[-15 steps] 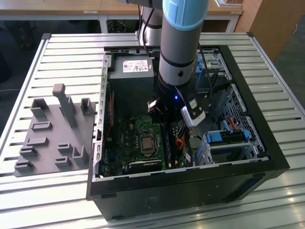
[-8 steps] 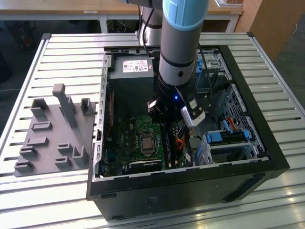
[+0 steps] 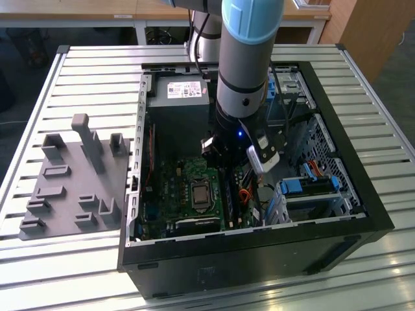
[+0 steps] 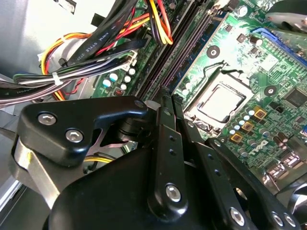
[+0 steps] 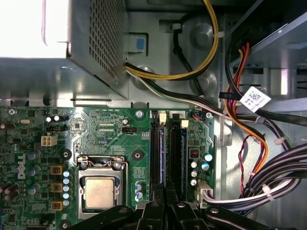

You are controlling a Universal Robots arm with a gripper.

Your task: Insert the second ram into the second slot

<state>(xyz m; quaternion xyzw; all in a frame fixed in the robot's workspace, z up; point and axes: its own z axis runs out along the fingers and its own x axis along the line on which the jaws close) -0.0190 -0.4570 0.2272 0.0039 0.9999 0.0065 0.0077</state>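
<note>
First wrist view: claw (image 5: 165, 211) hangs just above seated second ram (image 5: 162, 158).

Evenly bright from overhead in the exterior view, with glare streaks along the slatted bench (image 3: 78, 71) near its front edge. Dim inside the computer case (image 3: 363, 214). Blown-out white on the power supply (image 5: 29, 24) in the first wrist view. Soft, out-of-focus claw (image 4: 168, 103) close up in the second wrist view.

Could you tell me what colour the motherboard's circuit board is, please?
Green; the motherboard shows best in the first wrist view.
</note>
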